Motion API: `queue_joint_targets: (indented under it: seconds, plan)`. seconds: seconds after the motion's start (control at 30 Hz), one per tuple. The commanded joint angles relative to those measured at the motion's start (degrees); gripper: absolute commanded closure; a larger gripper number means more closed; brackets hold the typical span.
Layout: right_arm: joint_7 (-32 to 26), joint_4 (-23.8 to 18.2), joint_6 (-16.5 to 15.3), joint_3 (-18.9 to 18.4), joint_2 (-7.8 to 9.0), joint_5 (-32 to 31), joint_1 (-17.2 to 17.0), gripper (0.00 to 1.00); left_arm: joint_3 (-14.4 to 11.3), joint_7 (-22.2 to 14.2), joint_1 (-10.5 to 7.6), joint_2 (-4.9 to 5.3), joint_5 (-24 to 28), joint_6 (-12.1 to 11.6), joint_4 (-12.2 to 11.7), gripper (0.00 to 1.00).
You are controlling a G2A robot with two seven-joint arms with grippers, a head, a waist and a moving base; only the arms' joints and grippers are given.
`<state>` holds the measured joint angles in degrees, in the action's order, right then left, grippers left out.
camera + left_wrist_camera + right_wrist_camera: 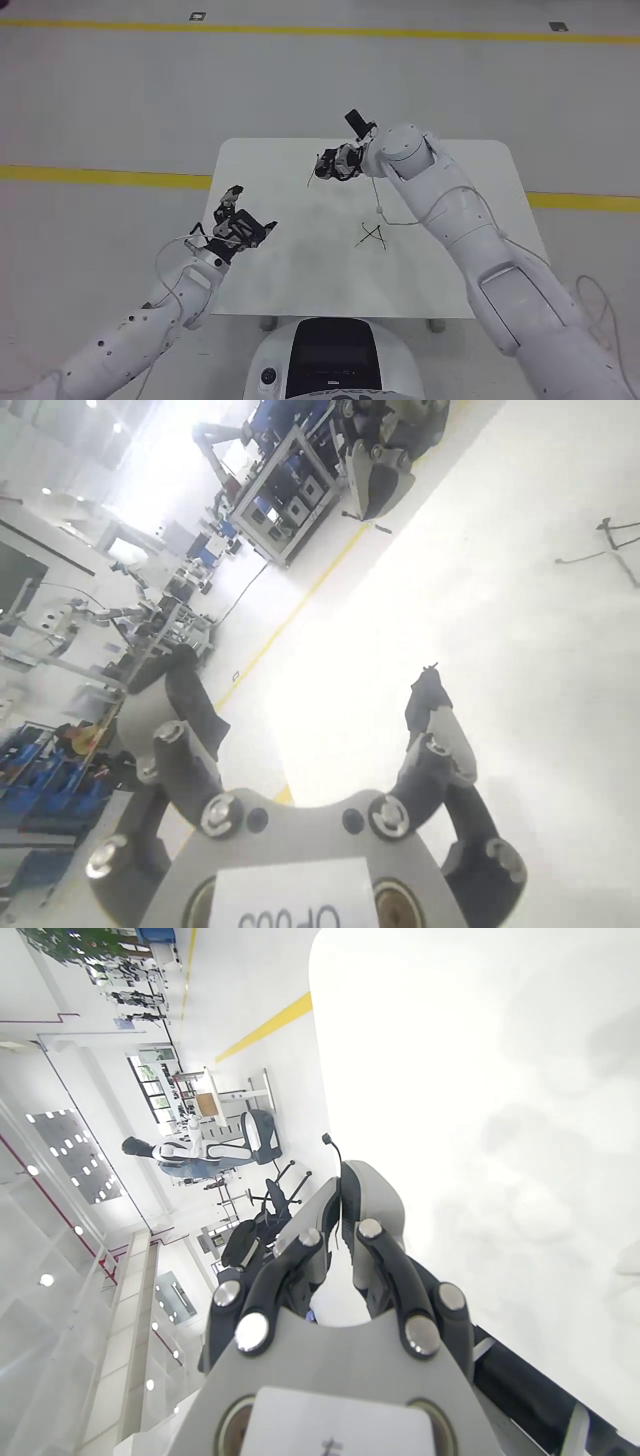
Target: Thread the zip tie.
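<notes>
My right gripper hangs over the far middle of the white table, shut on a thin black zip tie. The tie's small head sticks out past the fingertips, and in the top view the strap trails from the gripper. My left gripper is near the table's left edge, open with nothing between its fingers. In the left wrist view the right gripper shows farther off. Several loose black zip ties lie crossed on the table between the arms, also visible as zip ties from the left wrist.
A thin white cable from the right arm droops over the table close to the loose ties. The table's edge runs close beside the right gripper. Bare tabletop lies between the two grippers.
</notes>
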<state>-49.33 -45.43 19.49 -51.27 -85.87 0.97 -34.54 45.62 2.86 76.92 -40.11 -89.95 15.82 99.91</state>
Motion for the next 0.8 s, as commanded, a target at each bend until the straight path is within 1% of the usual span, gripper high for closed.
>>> queue_joint_targets:
  seconds: [0.0,0.03,0.07,0.17,0.2,0.27,0.3,0.37,0.4,0.6,0.67,0.77]
  plan:
    - [0.9,-0.2,0.0,0.6,-0.4,0.3,-0.1,1.0,-3.9,-2.2,-3.58,0.9,0.0,0.1,0.0,0.0]
    - [1.2,-0.1,0.0,0.9,-0.59,0.5,0.0,1.0,-5.7,-3.1,-5.17,1.26,0.0,0.3,0.1,0.0]
    - [1.9,0.1,0.0,1.3,-0.83,0.6,0.1,1.0,-8.1,-4.5,-7.27,1.67,0.0,0.5,0.2,0.0]
    - [2.9,0.6,0.0,1.8,-1.36,1.4,0.3,1.0,-13.5,-7.3,-12.05,2.34,0.0,1.7,0.4,0.0]
    - [3.4,1.0,0.0,2.0,-1.58,1.9,0.4,1.0,-15.9,-8.4,-14.05,2.5,0.0,2.4,0.5,0.0]
    - [3.9,1.3,0.0,2.3,-1.95,2.6,0.5,1.0,-19.3,-9.9,-16.88,2.61,0.0,3.3,0.6,0.0]
    - [4.2,1.4,0.0,2.5,-2.21,3.4,0.6,1.0,-21.4,-10.9,-18.64,2.6,0.0,3.7,0.6,0.0]
    - [4.5,1.4,0.0,2.7,-2.38,3.6,0.7,1.0,-23.9,-12.3,-20.99,2.5,0.0,3.7,0.6,0.0]
    - [4.5,1.4,0.0,2.7,-2.38,3.6,0.7,1.0,-24.2,-12.6,-21.33,2.49,0.0,3.7,0.5,0.0]
    - [4.5,1.4,0.0,2.7,-2.38,3.6,0.7,1.0,-24.2,-12.6,-21.33,2.49,0.0,3.7,0.5,0.0]
    - [5.2,0.4,-0.5,2.7,-2.38,3.7,-0.1,1.0,-24.2,-12.6,-21.33,2.49,0.0,3.7,0.5,0.0]
    - [6.3,-1.5,0.0,2.8,-2.32,3.0,-1.1,1.0,-23.8,-10.3,-21.47,2.2,0.0,2.8,-0.1,0.0]
